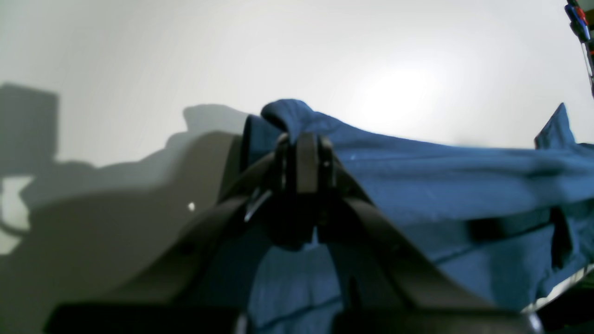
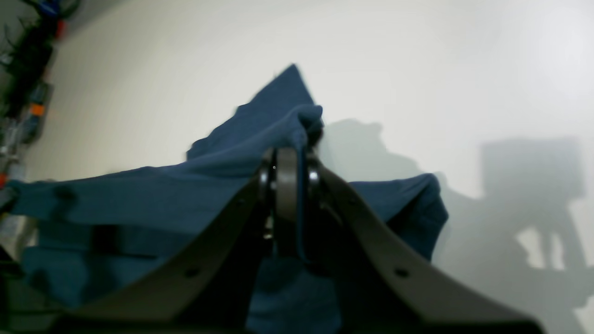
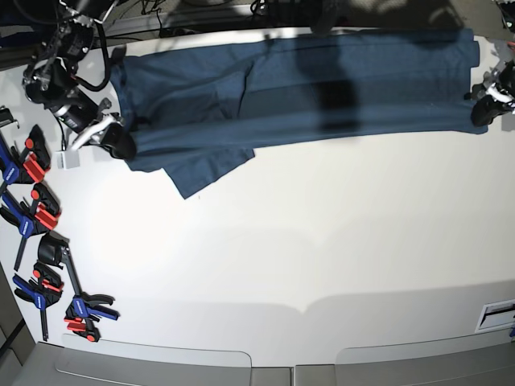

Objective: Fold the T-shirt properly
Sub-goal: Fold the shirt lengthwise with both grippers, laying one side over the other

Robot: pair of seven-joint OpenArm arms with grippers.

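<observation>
The dark navy-teal T-shirt point(image 3: 306, 88) is stretched in a long band across the far side of the white table point(image 3: 290, 241). A sleeve corner point(image 3: 205, 173) hangs toward the table's middle at the left. My right gripper point(image 3: 121, 143) is at the shirt's left end, shut on a bunched fold of cloth point(image 2: 297, 123). My left gripper point(image 3: 481, 108) is at the shirt's right end, shut on a fold of cloth point(image 1: 290, 116). Both wrist views show the cloth point(image 1: 464, 171) taut between the two grippers point(image 2: 290, 185). The collar is hidden.
Several blue and red clamps point(image 3: 36, 213) hang along the table's left edge, more point(image 3: 80, 310) near the front left corner. A white label point(image 3: 497, 314) sits at the front right edge. Cables and gear point(image 3: 88, 12) lie behind the far left corner.
</observation>
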